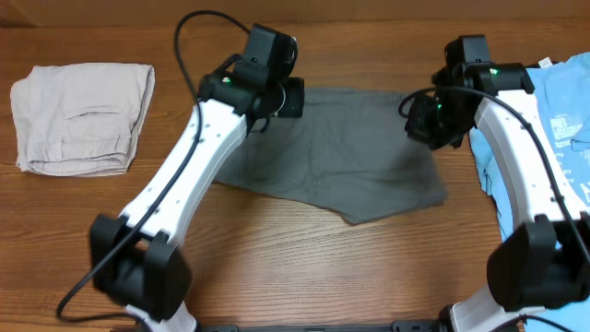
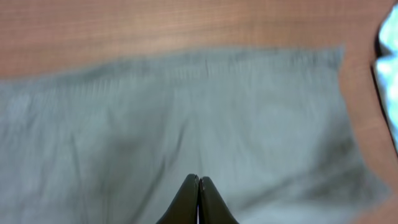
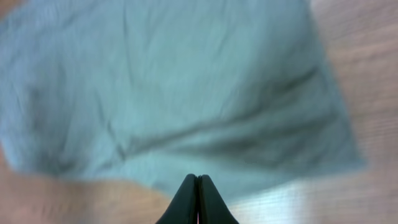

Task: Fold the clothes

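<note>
The dark-grey shorts (image 1: 341,152) lie flat on the wooden table between my two arms. They fill the left wrist view (image 2: 186,124) and the right wrist view (image 3: 186,93). My left gripper (image 1: 286,97) hangs over the shorts' upper left corner; its fingers (image 2: 199,180) are shut and hold nothing. My right gripper (image 1: 426,124) hangs over the shorts' upper right edge; its fingers (image 3: 198,180) are shut and empty, above the cloth's edge.
A pale beige folded garment (image 1: 83,115) lies at the far left. A light-blue T-shirt with white print (image 1: 553,120) lies at the right edge, under my right arm; a corner of it shows in the left wrist view (image 2: 388,56). Bare wood lies in front of the shorts.
</note>
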Controlling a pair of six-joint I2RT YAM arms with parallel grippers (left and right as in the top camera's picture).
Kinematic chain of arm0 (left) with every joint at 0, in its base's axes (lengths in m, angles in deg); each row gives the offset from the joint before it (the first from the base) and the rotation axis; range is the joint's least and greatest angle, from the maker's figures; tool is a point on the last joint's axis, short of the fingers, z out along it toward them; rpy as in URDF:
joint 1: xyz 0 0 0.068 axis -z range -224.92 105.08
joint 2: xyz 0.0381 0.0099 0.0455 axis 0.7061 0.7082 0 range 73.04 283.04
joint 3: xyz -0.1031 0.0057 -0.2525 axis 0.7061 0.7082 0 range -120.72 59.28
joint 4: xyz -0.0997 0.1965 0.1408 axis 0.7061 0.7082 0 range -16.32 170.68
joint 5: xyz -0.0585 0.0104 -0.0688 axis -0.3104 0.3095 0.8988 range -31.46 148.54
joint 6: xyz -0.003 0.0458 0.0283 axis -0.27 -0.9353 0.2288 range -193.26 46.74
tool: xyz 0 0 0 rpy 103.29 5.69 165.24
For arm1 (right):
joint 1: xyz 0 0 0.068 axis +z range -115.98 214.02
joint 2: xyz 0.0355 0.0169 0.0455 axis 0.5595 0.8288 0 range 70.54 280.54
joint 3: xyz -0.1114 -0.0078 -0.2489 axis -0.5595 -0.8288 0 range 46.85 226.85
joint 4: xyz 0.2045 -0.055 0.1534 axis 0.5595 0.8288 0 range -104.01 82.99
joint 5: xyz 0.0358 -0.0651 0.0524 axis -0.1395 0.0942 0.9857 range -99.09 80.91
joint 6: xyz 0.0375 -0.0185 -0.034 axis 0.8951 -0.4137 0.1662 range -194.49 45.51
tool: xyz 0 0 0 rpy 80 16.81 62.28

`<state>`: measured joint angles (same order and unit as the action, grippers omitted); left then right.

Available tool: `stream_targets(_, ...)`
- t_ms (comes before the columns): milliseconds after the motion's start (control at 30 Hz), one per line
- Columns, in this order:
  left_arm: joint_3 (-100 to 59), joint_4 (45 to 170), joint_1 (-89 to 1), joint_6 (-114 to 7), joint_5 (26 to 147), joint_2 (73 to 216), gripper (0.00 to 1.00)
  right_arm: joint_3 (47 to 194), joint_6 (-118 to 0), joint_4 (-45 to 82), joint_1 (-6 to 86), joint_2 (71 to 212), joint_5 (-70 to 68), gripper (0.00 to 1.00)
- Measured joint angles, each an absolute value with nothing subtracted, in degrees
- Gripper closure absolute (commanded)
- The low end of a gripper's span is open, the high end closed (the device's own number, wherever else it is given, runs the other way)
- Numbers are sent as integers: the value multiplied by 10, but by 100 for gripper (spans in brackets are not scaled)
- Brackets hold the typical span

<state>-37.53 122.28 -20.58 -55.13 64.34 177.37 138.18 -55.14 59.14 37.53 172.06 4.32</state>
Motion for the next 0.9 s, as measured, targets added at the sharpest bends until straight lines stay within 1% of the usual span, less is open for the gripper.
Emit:
stream_targets(67, -376, 1260, -198, -543, 643, 1765, 96, 1374, -555, 605, 391, 1718, 51, 96)
stream_targets(167, -363, 1272, -182, -537, 643, 1780, 96, 1334, -560, 594, 415, 1725, 57, 96)
stream_targets(267, -332, 1267, -169, -528, 643, 1805, 96, 1268, -563, 551, 431, 1732, 59, 96)
stream_targets(400, -303, 1250, -160, -518, 644, 1847, 96, 1178, -557, 482, 426, 1734, 54, 96)
stream_targets(467, -296, 1247, -160, -511, 644, 1878, 96, 1131, -542, 450, 410, 1736, 41, 96)
stream_targets(600, -295, 1244, -160, -509, 644, 1923, 96, 1089, -522, 424, 367, 1736, 25, 95)
stream_targets(733, -298, 1242, -160, -509, 646, 1964, 96, 1070, -511, 405, 319, 1736, 13, 95)
stream_targets(900, -300, 1239, -160, -509, 646, 1966, 96, 1059, -497, 399, 271, 1736, -3, 95)
